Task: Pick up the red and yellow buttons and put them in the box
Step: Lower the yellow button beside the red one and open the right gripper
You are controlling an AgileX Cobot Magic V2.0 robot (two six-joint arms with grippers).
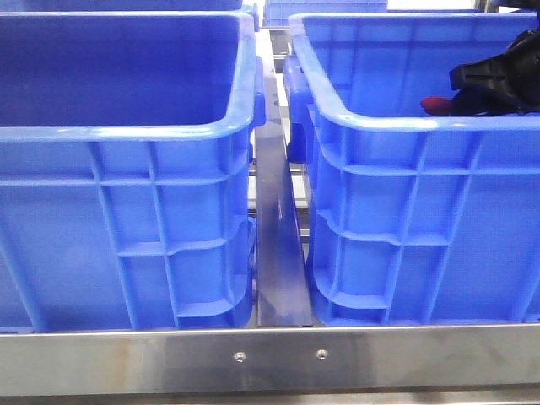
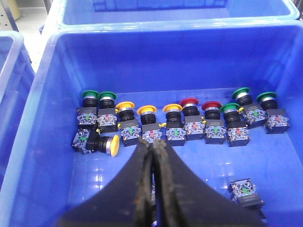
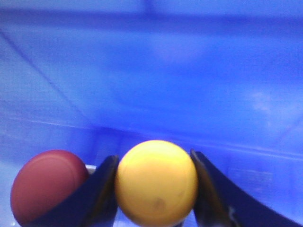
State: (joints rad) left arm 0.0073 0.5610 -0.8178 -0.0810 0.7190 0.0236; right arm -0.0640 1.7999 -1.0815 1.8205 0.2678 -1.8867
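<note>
Now | yellow button point(image 3: 156, 183) between right claw point(image 3: 155, 189) fingers | red button point(image 3: 46, 186) beside

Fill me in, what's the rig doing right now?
Button sorting. The right gripper is down inside the right crate, its fingers either side of a yellow button, with a red button just beside it. The left gripper is shut and empty, hanging over another crate with green, yellow and red buttons, mostly in a row. The left crate in the front view shows nothing inside.
</note>
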